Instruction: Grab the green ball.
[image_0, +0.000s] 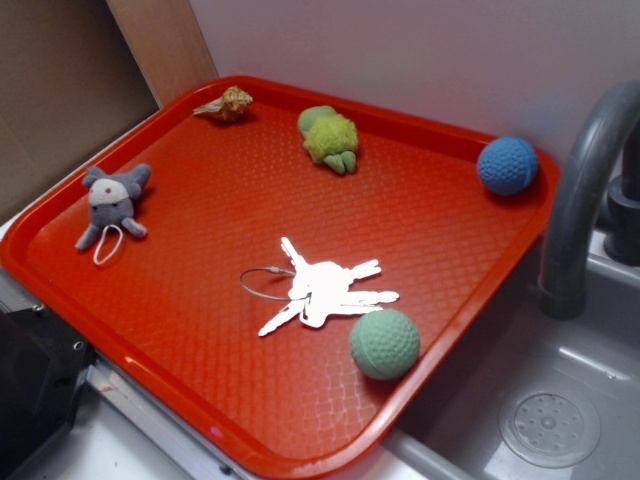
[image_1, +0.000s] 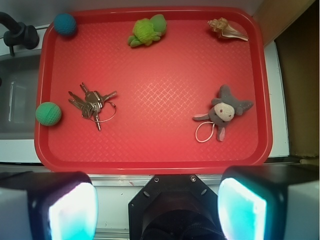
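Gripper (image_1: 157, 200): wrist view shows both fingers (image_1: 65, 205) spread wide at the bottom of the frame, nothing between them, touching nothing. It hangs high above the near edge of the red tray (image_1: 150, 162); it does not appear in the exterior view.

Green ball (image_1: 48, 113): sits on the tray against the rim on the sink side, just beside the bunch of keys (image_1: 92, 104) but apart from it. It lies well off to one side of the gripper's centre line.

Risks, as judged:
- Ball is round and free, so an off-centre closing could squirt it away or over the rim toward the sink (image_0: 560, 420).
- One finger may land on the rim or snag the keys.
- Blue ball (image_1: 65, 23) in the far corner is a look-alike; wrong target possible.
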